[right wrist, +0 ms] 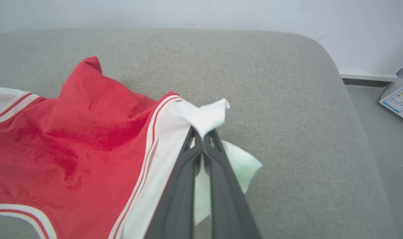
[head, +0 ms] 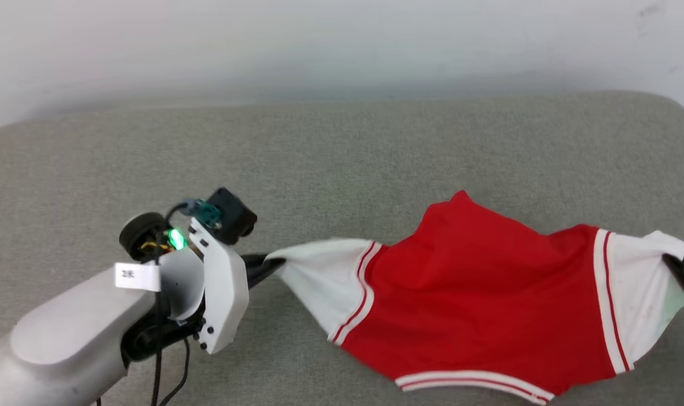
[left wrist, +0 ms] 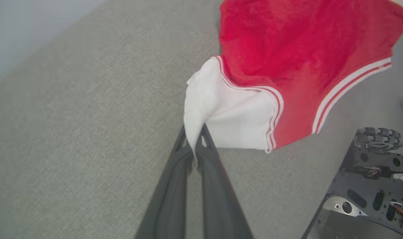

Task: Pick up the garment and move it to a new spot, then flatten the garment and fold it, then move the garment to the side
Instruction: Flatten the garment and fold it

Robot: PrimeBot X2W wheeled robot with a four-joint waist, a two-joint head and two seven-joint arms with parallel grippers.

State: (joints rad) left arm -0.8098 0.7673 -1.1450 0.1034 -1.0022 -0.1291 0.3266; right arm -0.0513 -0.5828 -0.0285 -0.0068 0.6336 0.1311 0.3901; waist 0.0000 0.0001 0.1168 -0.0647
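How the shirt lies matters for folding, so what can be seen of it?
The shirt is red, soft-looking knit, with white short sleeves and red-and-white striped trim at the sleeve seams and neckline. The side in view is plain. It is crumpled and stretched sideways between the left gripper, shut on one sleeve's edge, and the right gripper, shut on the other's. Below it is a grey cushion; whether they touch is unclear.

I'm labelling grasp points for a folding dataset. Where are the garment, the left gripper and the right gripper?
garment [head: 477,293]: head view, on its red body panel.
left gripper [left wrist: 194,133]: left wrist view, between the fingertips pinching a white sleeve.
right gripper [right wrist: 202,135]: right wrist view, between the fingertips pinching the other white sleeve.
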